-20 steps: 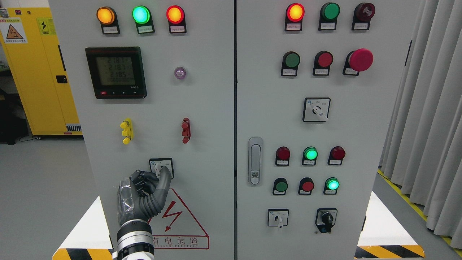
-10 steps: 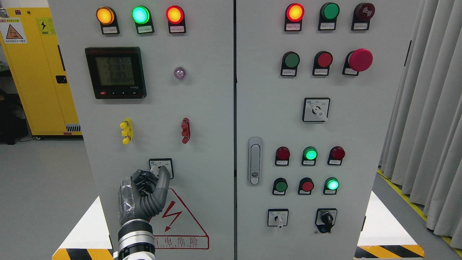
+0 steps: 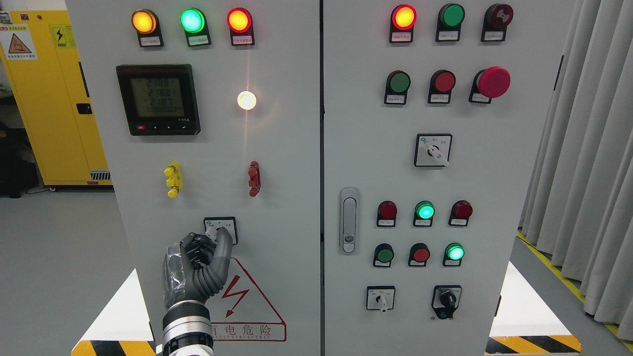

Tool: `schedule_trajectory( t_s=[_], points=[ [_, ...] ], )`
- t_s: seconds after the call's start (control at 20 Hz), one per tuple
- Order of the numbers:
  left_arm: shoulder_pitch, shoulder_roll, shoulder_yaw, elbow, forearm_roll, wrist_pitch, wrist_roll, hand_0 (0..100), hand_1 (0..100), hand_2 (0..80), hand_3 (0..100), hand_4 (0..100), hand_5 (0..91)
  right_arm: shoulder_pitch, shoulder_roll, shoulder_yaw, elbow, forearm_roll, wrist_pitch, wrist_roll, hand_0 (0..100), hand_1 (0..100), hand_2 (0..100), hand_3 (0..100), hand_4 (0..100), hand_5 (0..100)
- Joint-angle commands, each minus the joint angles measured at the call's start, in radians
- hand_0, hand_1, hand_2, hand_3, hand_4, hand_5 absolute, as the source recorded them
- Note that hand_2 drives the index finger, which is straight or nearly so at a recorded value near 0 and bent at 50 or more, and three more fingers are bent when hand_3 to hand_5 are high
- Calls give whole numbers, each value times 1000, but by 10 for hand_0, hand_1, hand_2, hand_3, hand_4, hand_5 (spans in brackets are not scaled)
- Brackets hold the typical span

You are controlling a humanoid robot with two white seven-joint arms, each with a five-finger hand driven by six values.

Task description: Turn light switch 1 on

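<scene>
Head view. Raised from the bottom edge left of the middle, the left hand (image 3: 200, 264) is seen against the lower part of the left cabinet door (image 3: 287, 163). Its dark fingers (image 3: 223, 247) are curled together, and their tips are closed on the knob of light switch 1 (image 3: 221, 230), a small square rotary selector mounted low on that door, just above the red triangular warning sign (image 3: 247, 309). The knob itself is largely hidden by the fingers, so its position cannot be read. Higher on the same door, a round lamp (image 3: 247, 100) is shown brightly lit in warm white, to the right of the digital meter (image 3: 158, 99), on whose screen three rows of figures are displayed. Along the top of this door, three indicator lights (image 3: 192, 21) are lit in orange, green and red. Between the meter and the switch, a yellow fitting (image 3: 173, 179) and a red fitting (image 3: 254, 178) are fixed side by side, well apart. On the right cabinet door (image 3: 499, 163), further lamps, push buttons, a large red mushroom button (image 3: 493, 82), three selectors and a door handle (image 3: 349, 220) are arranged. A yellow cabinet (image 3: 54, 99) is visible at the far left, grey curtains (image 3: 588, 163) at the far right.
</scene>
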Motion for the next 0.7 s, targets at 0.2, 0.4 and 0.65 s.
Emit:
schedule_trajectory(
  t_s=[0.2,0.4,0.65],
  points=[
    [2,1,0,1,0,6,3,414,556,661,974,918,870,0,0,0,0,-29,1,-1,0,500,40,0,0,0],
    [2,0,0,1,0,6,3,304,555,661,974,918,869,0,0,0,0,-29,1,-1,0,500,40,0,0,0],
    [2,0,-2,1,0,6,3,196,543,661,974,917,869,0,0,0,0,-29,1,1,0,500,40,0,0,0]
  ],
)
